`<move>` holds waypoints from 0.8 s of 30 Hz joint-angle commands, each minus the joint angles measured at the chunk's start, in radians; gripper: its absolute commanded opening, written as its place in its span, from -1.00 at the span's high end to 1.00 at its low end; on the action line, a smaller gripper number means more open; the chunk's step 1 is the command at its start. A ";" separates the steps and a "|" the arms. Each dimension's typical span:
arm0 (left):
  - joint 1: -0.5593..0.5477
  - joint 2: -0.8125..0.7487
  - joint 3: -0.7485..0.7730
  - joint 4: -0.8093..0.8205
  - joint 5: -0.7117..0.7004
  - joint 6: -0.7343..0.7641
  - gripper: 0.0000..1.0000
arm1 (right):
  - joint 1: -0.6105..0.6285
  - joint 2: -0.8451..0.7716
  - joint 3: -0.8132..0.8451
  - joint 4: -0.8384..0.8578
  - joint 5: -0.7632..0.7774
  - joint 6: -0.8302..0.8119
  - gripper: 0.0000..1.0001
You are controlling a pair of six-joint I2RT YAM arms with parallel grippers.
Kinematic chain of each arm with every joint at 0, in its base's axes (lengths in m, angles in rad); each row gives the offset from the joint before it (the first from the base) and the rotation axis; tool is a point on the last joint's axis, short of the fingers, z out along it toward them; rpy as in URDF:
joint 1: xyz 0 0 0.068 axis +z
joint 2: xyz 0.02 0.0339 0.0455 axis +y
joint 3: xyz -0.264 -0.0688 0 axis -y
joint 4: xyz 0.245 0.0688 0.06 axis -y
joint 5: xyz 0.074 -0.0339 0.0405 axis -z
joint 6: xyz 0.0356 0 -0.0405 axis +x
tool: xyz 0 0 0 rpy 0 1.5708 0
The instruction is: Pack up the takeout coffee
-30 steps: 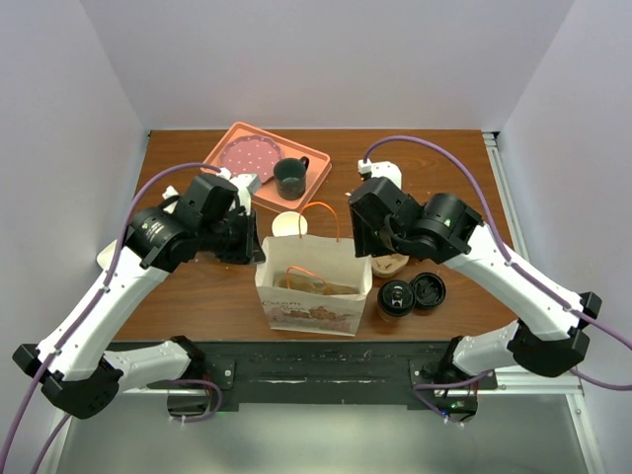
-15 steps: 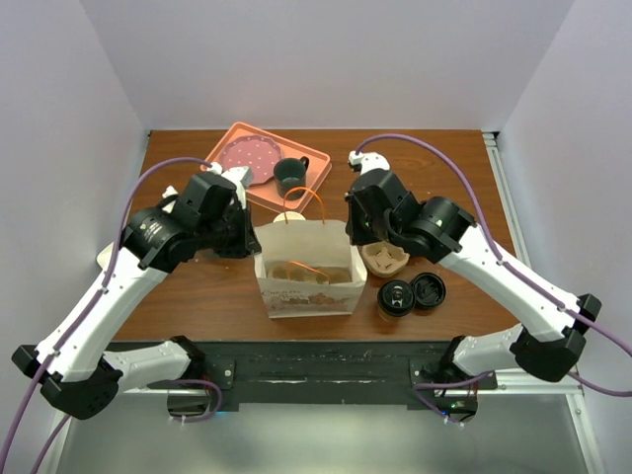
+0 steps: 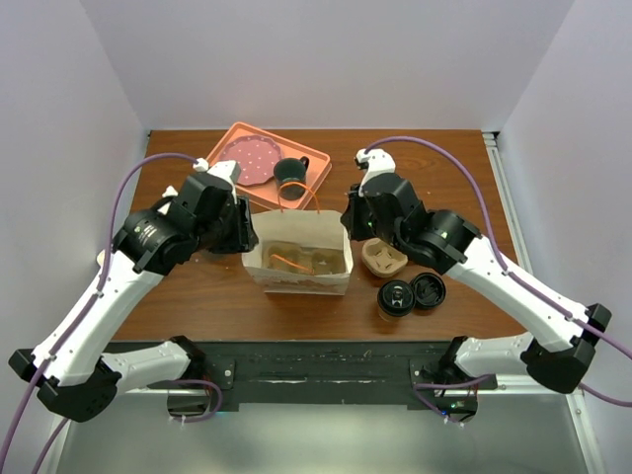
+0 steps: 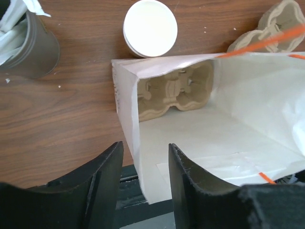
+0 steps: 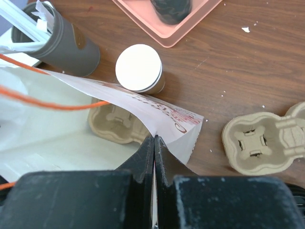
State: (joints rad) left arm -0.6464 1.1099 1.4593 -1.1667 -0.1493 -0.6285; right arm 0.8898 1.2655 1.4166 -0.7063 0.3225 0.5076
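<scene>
The takeout coffee [image 3: 396, 297], a brown paper cup with a black lid, stands on the table right of the white paper bag [image 3: 296, 259], away from both grippers. The bag's mouth is spread wide, and a cardboard cup carrier [image 4: 176, 88] lies inside it. My right gripper [image 5: 154, 139] is shut on the bag's right wall [image 5: 162, 114]. My left gripper [image 4: 145, 149] is open, its fingers standing either side of the bag's left wall [image 4: 125, 109] without pinching it. The takeout coffee is out of the left wrist view, and only the edge of its lid shows in the right one.
A loose black lid [image 3: 429, 289] lies beside the coffee. A second carrier [image 3: 383, 257] sits right of the bag. Behind the bag stand a white-lidded cup [image 5: 140, 68] and a grey napkin holder [image 5: 62, 40]. A pink tray [image 3: 314, 158] holds a dark mug [image 3: 289, 170].
The bag has slid away from the table's near edge and its mouth has spread open toward the camera. Both grippers have moved back with it.
</scene>
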 commanded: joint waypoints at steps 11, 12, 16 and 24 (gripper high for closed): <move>0.001 -0.001 -0.020 0.082 -0.095 0.007 0.06 | 0.000 -0.080 -0.087 0.154 -0.025 0.025 1.00; 0.001 -0.004 -0.027 0.088 -0.090 0.007 0.09 | 0.001 -0.083 -0.088 0.154 -0.025 0.026 1.00; 0.002 -0.018 -0.053 0.114 -0.110 0.006 0.10 | 0.000 -0.100 -0.114 0.179 -0.039 0.028 1.00; 0.001 -0.012 -0.089 0.125 -0.142 -0.019 0.08 | 0.000 -0.143 -0.157 0.185 -0.057 0.006 1.00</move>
State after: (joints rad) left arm -0.6464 1.1065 1.3888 -1.0889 -0.2470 -0.6285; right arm 0.8898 1.1618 1.2766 -0.5678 0.2825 0.5156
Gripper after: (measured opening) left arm 0.450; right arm 0.007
